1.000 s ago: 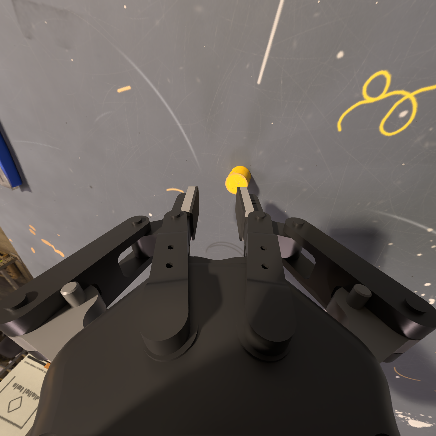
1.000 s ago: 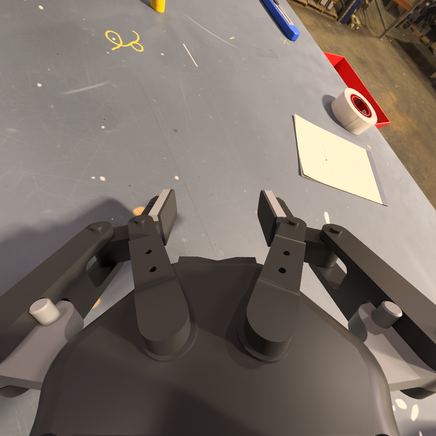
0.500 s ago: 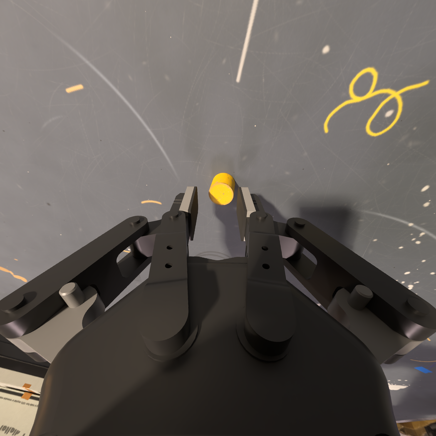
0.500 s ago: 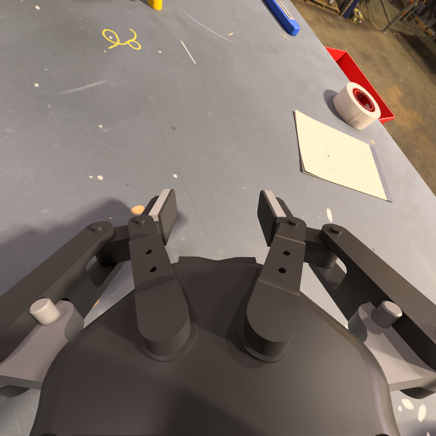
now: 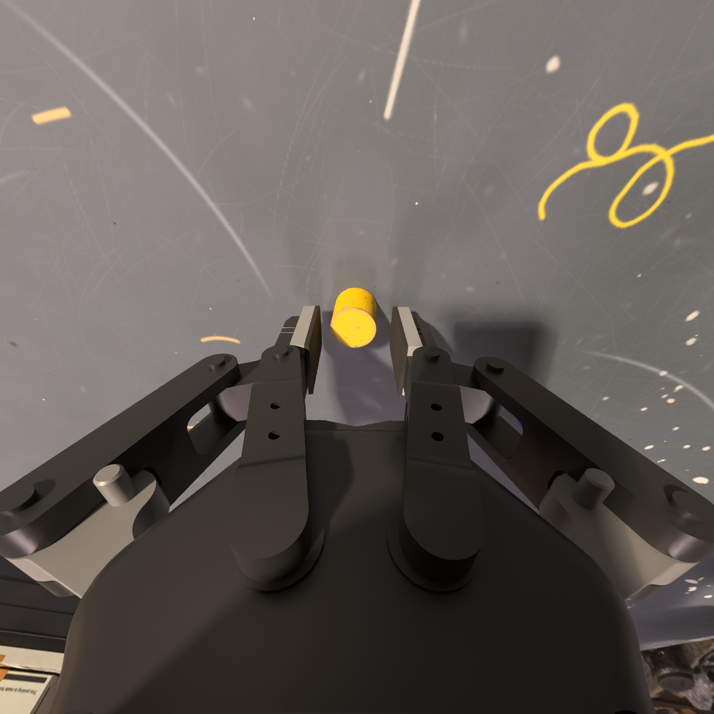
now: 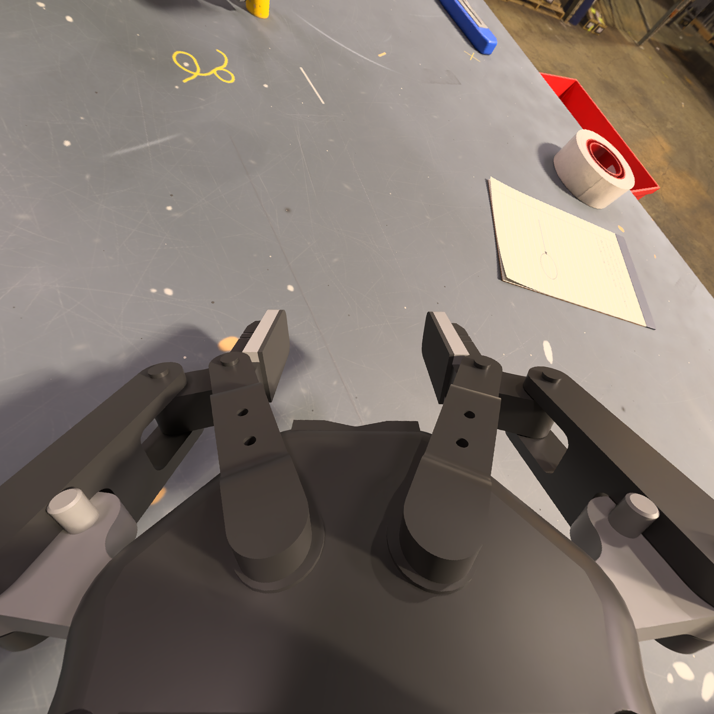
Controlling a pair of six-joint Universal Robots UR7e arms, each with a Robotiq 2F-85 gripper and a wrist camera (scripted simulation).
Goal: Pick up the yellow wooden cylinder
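The cylinder (image 5: 353,323) stands between the left end effector's (image 5: 354,335) fingers.

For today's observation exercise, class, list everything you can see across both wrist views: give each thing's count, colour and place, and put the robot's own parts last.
yellow wooden cylinder: 1, yellow, upright on the table between the left tool's fingers, a gap on each side
table: 1, grey, scratched and paint-flecked, under everything
yellow scribble: 1, yellow, drawn on the table near the cylinder
blue bar-shaped object: 1, blue, far edge of the table
red bin: 1, red, just past the table's right edge
tape roll: 1, white with red core, right side of the table
paper sheet: 1, cream, flat beside the tape roll
left tool: 1, dark grey, open around the cylinder
right tool: 1, dark grey, open and empty over bare table
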